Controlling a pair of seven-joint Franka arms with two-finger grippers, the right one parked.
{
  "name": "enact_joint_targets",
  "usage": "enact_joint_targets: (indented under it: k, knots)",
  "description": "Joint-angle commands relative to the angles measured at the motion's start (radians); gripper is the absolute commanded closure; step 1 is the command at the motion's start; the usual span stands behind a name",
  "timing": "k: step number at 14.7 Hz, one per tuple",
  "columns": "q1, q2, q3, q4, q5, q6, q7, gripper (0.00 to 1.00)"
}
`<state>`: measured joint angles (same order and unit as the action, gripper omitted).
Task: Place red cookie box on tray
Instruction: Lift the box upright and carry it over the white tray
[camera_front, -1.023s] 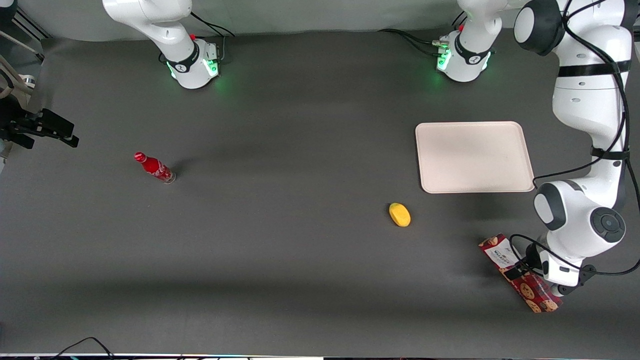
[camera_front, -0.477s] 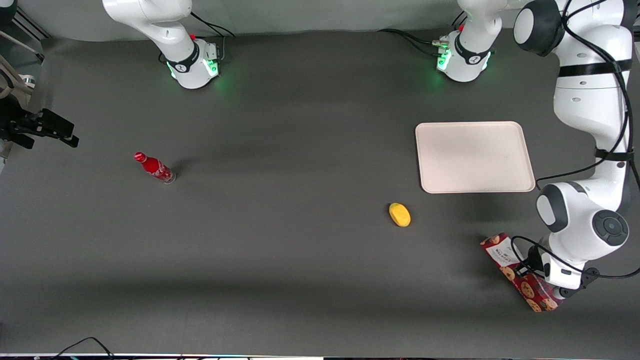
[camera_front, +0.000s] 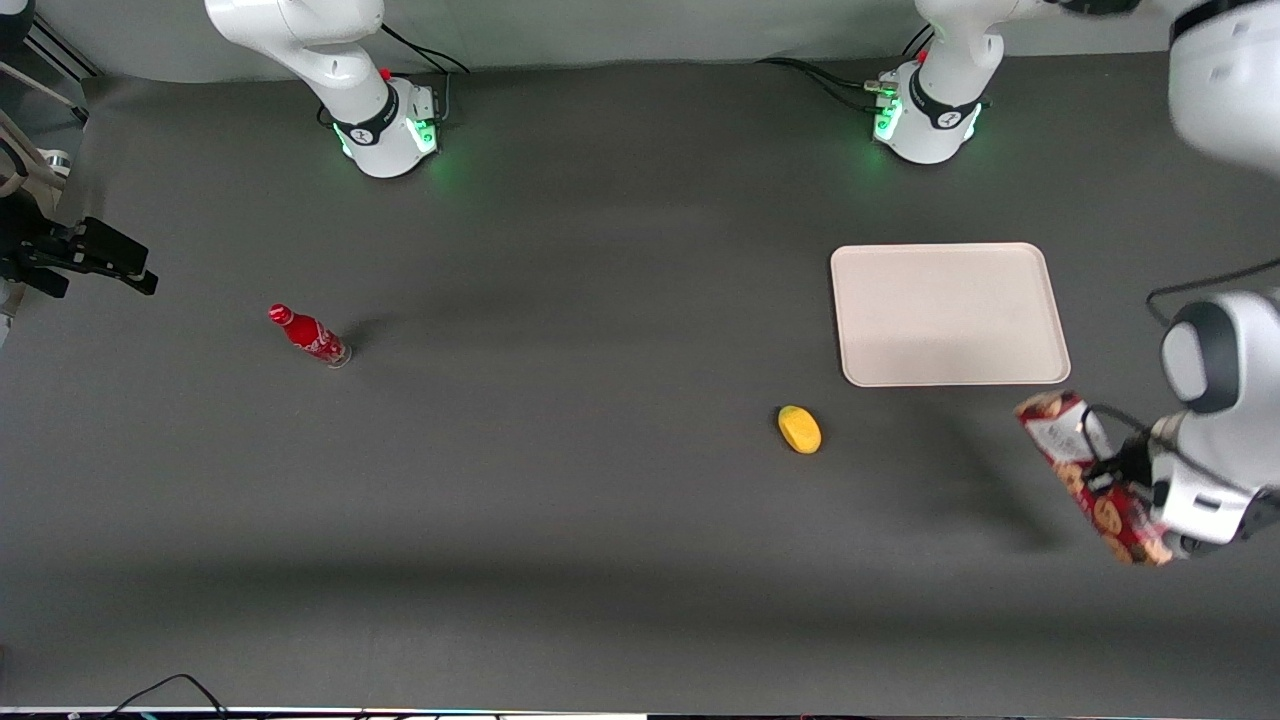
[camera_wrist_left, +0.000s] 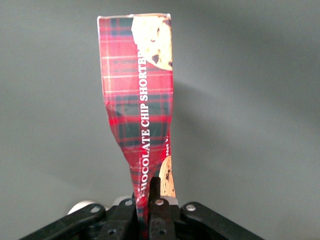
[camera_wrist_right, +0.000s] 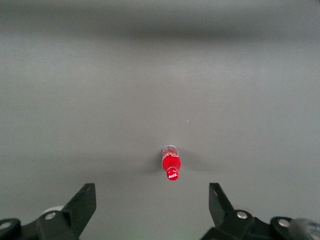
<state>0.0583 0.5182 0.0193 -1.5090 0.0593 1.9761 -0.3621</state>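
The cookie box (camera_wrist_left: 137, 105) wears red and dark-green tartan with white lettering and tan cookies dotted brown; the black claw (camera_wrist_left: 148, 200) grips it above the dark grey surface (camera_front: 560, 480). The tray (camera_front: 948, 314) is cream-white, the bottle (camera_front: 308, 335) red, the small oval thing (camera_front: 799, 429) yellow.

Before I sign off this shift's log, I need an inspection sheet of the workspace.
Surface: dark grey table.
Job's things: red cookie box lifted off the table, nearer the front camera than the tray; the tray holds nothing.
Clutter: yellow object beside the tray; red soda bottle toward the parked arm's end.
Grippers: gripper shut on the red cookie box, above the table.
Cables: black cables at the arm bases.
Surroundings: pale wall behind the table; frame parts at the upper left.
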Motion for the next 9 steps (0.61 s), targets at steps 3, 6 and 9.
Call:
enact_joint_targets:
  k: [3, 6, 9]
  knots:
    - [0.005, -0.409, 0.004, -0.506, 0.022, 0.013, 0.165, 1.00]
    - [0.035, -0.515, 0.004, -0.676, 0.024, 0.039, 0.323, 1.00]
    - [0.051, -0.624, 0.005, -0.929, 0.024, 0.246, 0.374, 1.00]
